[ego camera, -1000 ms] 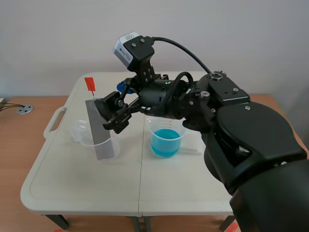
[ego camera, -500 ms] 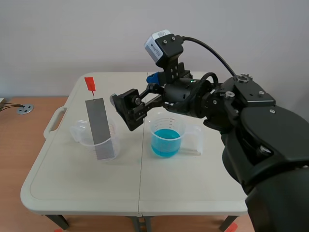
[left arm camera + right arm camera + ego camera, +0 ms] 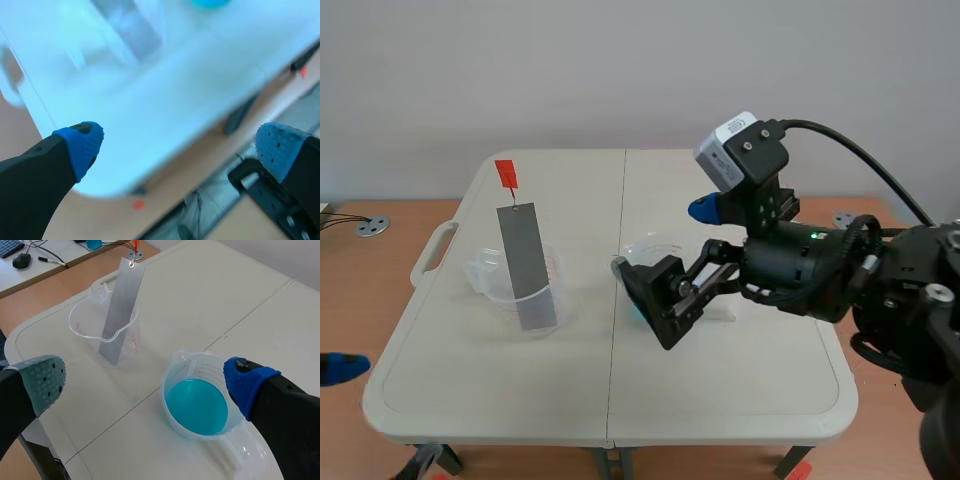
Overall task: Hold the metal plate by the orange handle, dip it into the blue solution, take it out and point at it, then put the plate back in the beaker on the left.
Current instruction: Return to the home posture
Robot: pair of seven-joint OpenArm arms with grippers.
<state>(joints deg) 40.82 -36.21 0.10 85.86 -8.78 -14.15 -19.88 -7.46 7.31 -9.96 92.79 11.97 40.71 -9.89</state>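
The grey metal plate (image 3: 525,265) leans upright in the clear beaker (image 3: 490,285) at the table's left, its orange handle (image 3: 506,175) sticking up free. My right gripper (image 3: 672,252) hangs open over the beaker of blue solution (image 3: 648,245) and hides most of it in the scene view. In the right wrist view the plate (image 3: 120,310) stands ahead of the open gripper (image 3: 145,385), and the blue solution (image 3: 196,406) lies below it. My left gripper (image 3: 175,145) is open, low off the table's front left corner, holding nothing.
The white folding table (image 3: 520,390) has a carry handle (image 3: 430,255) on its left edge. Brown floor lies around it. A blue fingertip (image 3: 340,367) of the left arm shows beside the table's front left.
My right arm has drawn back from the plate, moving right to above the blue beaker, still open. The left arm's blue fingertip has come into view at the lower left.
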